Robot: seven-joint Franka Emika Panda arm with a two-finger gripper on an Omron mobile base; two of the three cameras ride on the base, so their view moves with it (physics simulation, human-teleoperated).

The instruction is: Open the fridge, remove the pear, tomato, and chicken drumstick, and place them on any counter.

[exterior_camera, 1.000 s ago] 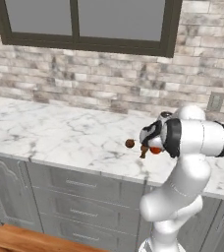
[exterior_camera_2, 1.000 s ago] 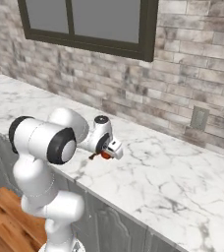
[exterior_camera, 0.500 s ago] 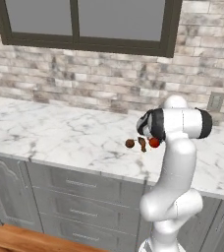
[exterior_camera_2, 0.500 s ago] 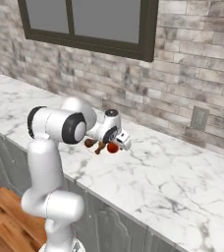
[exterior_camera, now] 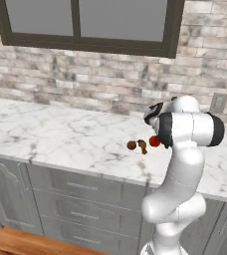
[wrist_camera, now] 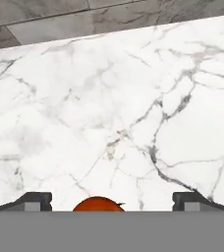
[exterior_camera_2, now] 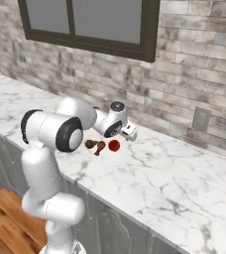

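Observation:
The small red tomato (exterior_camera_2: 114, 145) rests on the white marble counter (exterior_camera_2: 184, 183), right beside the brown chicken drumstick (exterior_camera_2: 95, 146). From the left base the tomato (exterior_camera: 155, 141) and the drumstick (exterior_camera: 136, 145) lie just left of my arm. My gripper (exterior_camera_2: 128, 132) hovers a little above and behind the tomato, apart from it. In the hand view the fingertips (wrist_camera: 33, 201) stand wide apart, open, with the tomato's top (wrist_camera: 98, 204) low between them over the counter (wrist_camera: 133, 98). The fridge is out of view; the pear is on the counter left of the drumstick.
A brick wall (exterior_camera: 85, 79) with a dark-framed window (exterior_camera: 85, 25) backs the counter. A wall socket (exterior_camera_2: 200, 119) sits to the right. Grey drawers (exterior_camera: 80, 199) run under the counter edge. Bare marble stretches left and right of the food.
The arm has straightened and the hand has lifted back off the tomato. The tomato stays on the counter beside the drumstick.

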